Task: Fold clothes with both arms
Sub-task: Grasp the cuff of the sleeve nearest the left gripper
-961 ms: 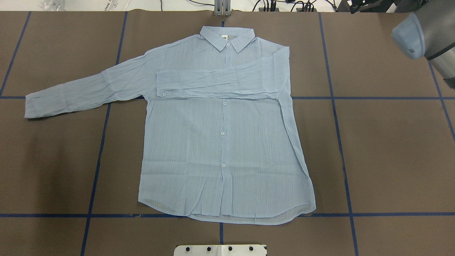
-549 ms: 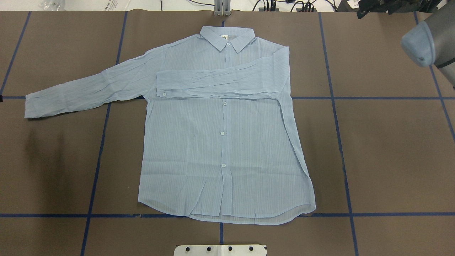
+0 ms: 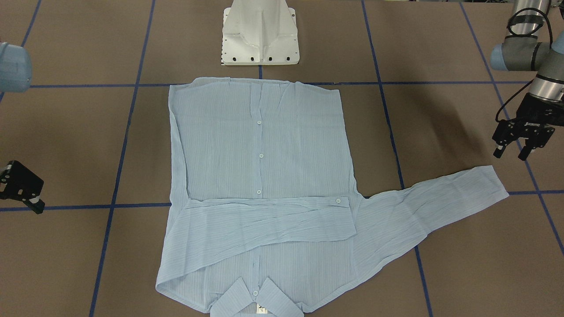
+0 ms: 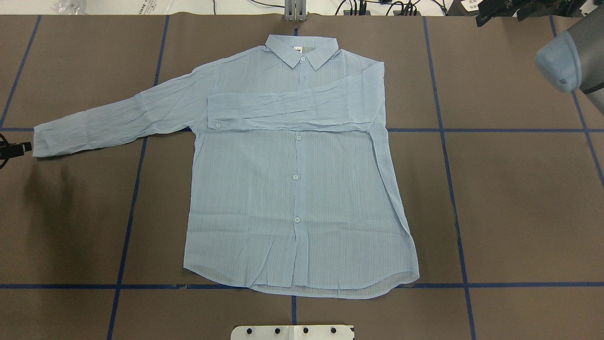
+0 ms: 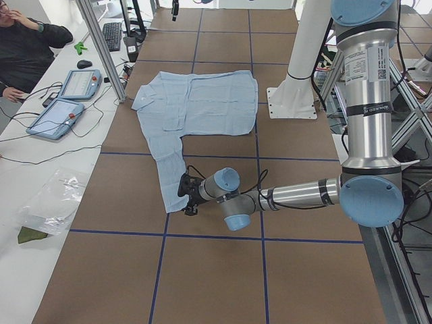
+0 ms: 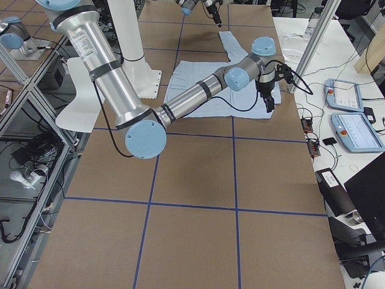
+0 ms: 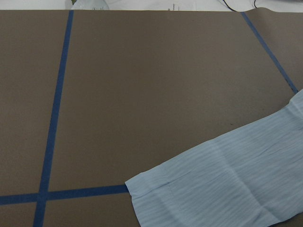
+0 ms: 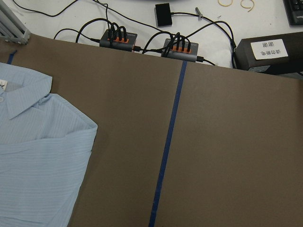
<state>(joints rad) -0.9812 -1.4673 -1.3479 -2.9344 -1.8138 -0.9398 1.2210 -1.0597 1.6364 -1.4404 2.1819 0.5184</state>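
Left gripper [image 3: 511,153] hung low over the table [image 4: 519,189], jaws parted and holding nothing, near the cuff [image 3: 495,180] of the outstretched sleeve. Its forearm lay almost level and its fingers pointed away from the base [image 3: 260,35]. Right gripper [image 3: 26,193] sat well apart, beyond the opposite side; it was wide open. The shirt [image 4: 292,189] lay flat, front up, with 1 sleeve folded across the chest.
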